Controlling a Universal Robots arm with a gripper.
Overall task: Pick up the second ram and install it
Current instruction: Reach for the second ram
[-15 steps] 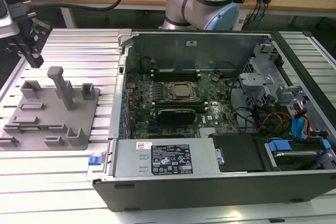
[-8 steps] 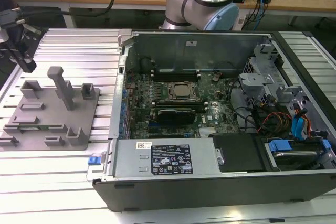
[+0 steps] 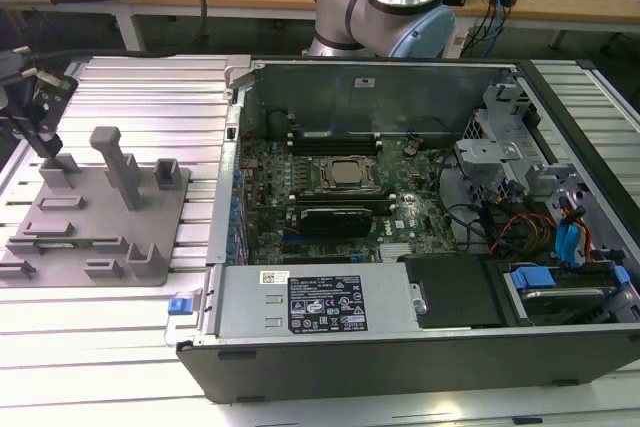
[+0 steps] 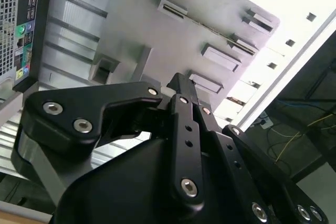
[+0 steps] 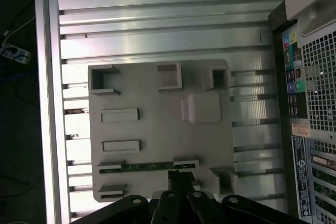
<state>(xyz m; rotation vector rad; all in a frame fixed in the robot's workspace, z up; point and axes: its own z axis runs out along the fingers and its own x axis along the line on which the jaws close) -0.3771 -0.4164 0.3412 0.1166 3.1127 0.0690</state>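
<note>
The second ram (image 5: 147, 166) is a thin green stick lying on edge between two slots of the grey holder tray (image 5: 157, 124). In the exterior view the second ram (image 3: 78, 241) sits near the tray's front, at that view's left. My gripper (image 5: 178, 177) hangs over the tray, high above the stick and not touching it. Its black fingers (image 4: 184, 124) are pressed together with nothing between them. In the exterior view my gripper (image 3: 45, 147) points down and shows at the back left of the tray (image 3: 100, 232).
An open computer case (image 3: 400, 327) lies at the exterior view's right of the tray, its motherboard (image 3: 340, 197) and CPU socket (image 3: 348, 175) exposed. Grey posts (image 3: 122, 167) rise from the tray. All rests on a ribbed metal table (image 3: 150, 87). The arm's base (image 3: 390, 7) stands behind the case.
</note>
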